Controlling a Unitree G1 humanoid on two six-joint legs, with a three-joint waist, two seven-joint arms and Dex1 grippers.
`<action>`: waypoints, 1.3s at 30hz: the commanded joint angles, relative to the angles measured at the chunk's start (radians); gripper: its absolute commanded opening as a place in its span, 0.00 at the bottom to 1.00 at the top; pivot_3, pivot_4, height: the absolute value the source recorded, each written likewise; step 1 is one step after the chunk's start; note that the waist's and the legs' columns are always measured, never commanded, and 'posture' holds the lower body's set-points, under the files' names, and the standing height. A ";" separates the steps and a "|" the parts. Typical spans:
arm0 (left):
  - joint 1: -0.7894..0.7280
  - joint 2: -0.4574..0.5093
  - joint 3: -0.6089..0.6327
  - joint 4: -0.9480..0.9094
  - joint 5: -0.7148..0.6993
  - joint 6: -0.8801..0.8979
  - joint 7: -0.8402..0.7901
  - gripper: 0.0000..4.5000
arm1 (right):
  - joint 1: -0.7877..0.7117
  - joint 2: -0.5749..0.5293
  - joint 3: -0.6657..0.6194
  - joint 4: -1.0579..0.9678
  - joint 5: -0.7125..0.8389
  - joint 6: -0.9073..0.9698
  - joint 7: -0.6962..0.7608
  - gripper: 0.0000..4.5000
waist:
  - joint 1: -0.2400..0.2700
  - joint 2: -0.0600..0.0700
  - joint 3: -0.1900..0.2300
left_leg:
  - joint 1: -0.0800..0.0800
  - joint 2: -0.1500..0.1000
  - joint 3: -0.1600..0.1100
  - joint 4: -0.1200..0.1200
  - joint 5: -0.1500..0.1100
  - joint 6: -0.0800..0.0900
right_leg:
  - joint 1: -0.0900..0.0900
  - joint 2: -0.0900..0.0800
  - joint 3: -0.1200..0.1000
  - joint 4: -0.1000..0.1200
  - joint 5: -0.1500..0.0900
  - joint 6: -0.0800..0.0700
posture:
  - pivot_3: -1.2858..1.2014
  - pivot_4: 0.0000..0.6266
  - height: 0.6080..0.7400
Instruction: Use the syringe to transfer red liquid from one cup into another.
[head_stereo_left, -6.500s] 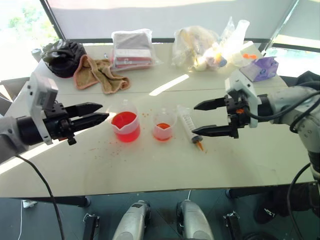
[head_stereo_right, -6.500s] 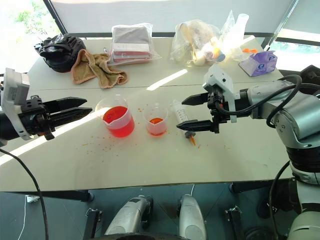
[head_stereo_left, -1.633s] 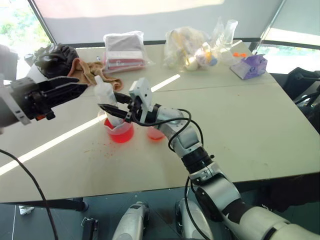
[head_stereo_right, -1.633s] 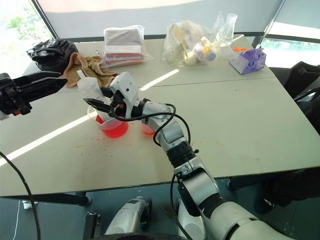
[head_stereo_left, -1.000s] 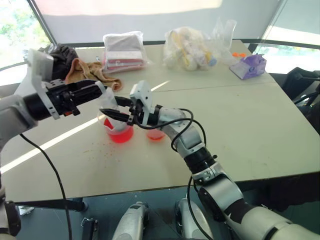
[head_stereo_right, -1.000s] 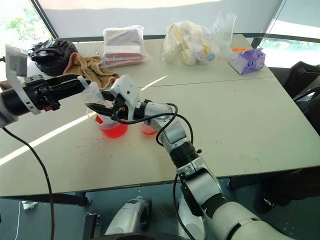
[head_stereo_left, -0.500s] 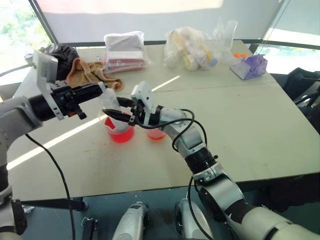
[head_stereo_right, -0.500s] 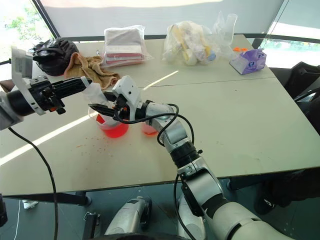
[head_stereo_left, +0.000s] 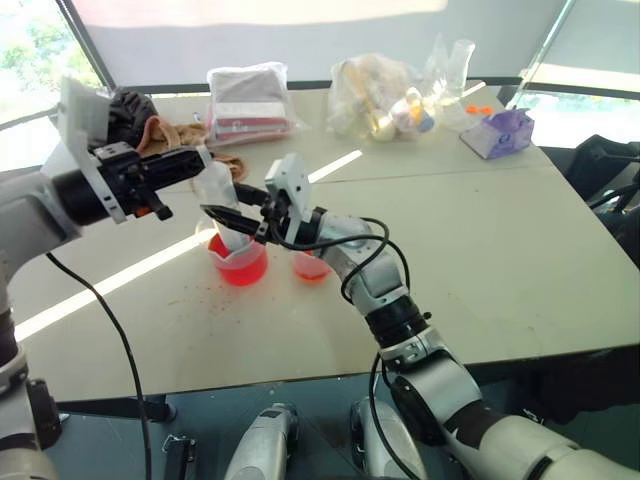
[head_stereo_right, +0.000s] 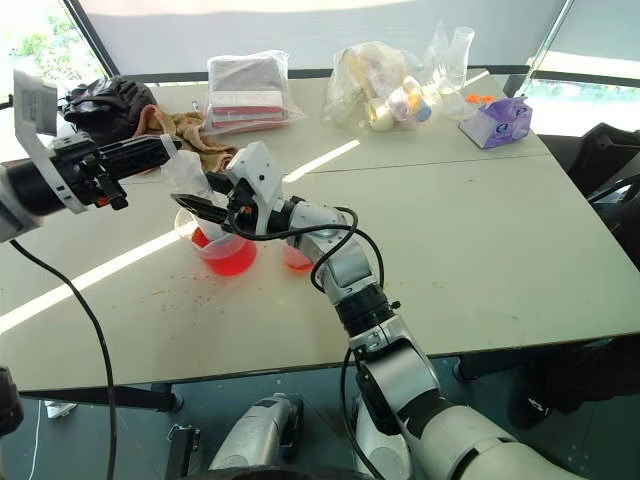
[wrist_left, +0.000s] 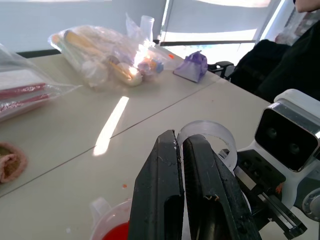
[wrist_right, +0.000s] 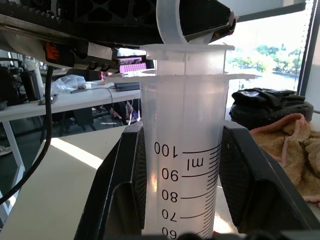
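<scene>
We see bright daylight from the windows (head_stereo_left: 30, 45) behind, sun streaks glaring across the table (head_stereo_left: 520, 240); distant detail is perhaps slightly overexposed.

Head eyes look down over the table (head_stereo_left: 480, 250); wrist cameras sit close along their jaws.

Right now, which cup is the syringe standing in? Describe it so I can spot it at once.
On the white table, look left of centre where both grippers meet at the syringe. Its tip goes down into the larger cup, beside the smaller cup. It is wider, farther left, and holds deeper red liquid.
</scene>
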 joint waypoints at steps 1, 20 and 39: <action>-0.076 0.001 0.049 -0.013 -0.037 -0.031 -0.002 0.01 | 0.010 0.060 0.084 -0.010 -0.003 0.004 0.035 0.32 | 0.000 0.000 0.000 | 0.000 0.000 0.000 0.000 0.000 0.000 | 0.000 0.000 0.000 0.000 0.000 0.000 | 0.52 0.24 0.96; -0.122 0.013 0.065 0.003 -0.034 -0.011 0.005 0.01 | 0.045 0.081 0.113 0.027 -0.011 -0.012 0.034 0.32 | 0.000 0.000 0.000 | 0.000 0.000 0.000 0.000 0.000 0.000 | 0.000 0.000 0.000 0.000 0.000 0.000 | 0.52 0.24 0.96; 0.008 -0.005 0.093 -0.083 -0.038 0.001 0.019 0.01 | 0.029 0.070 0.110 0.000 0.000 -0.003 0.035 0.32 | 0.000 0.000 0.000 | 0.000 0.000 0.000 0.000 0.000 0.000 | 0.000 0.000 0.000 0.000 0.000 0.000 | 0.52 0.24 0.96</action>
